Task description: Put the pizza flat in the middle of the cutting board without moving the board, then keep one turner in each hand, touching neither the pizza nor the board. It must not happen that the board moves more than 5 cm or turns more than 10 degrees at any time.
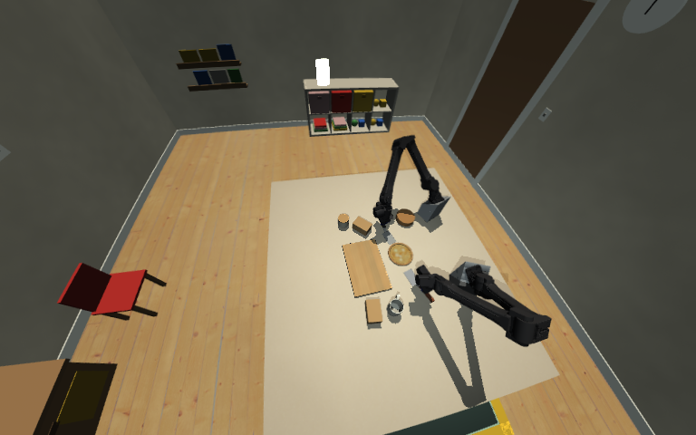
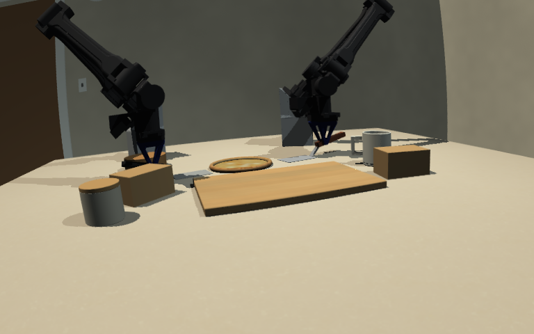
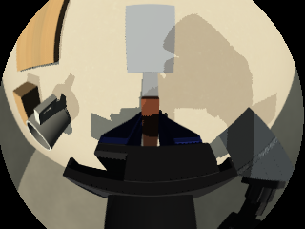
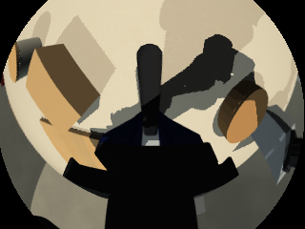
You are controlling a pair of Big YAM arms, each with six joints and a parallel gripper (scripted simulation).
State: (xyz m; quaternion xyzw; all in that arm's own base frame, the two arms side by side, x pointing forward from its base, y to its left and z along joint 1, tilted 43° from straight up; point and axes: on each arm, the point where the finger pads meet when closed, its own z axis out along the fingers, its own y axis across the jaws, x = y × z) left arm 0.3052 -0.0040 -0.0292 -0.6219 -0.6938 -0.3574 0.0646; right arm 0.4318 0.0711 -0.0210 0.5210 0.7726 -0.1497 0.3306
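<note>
The pizza lies flat on the table beside the cutting board, off it. My left gripper is shut on the handle of the brown-handled turner, whose blade lies low at the pizza's mug side. My right gripper is shut on the black-handled turner; its blade lies low on the pizza's opposite side. Both blades look apart from the pizza. The right fingertips are partly hidden behind a box in the exterior view.
A mug and a box stand near the board's left-arm end. Another box, a lidded jar and a round wooden bowl stand near my right gripper.
</note>
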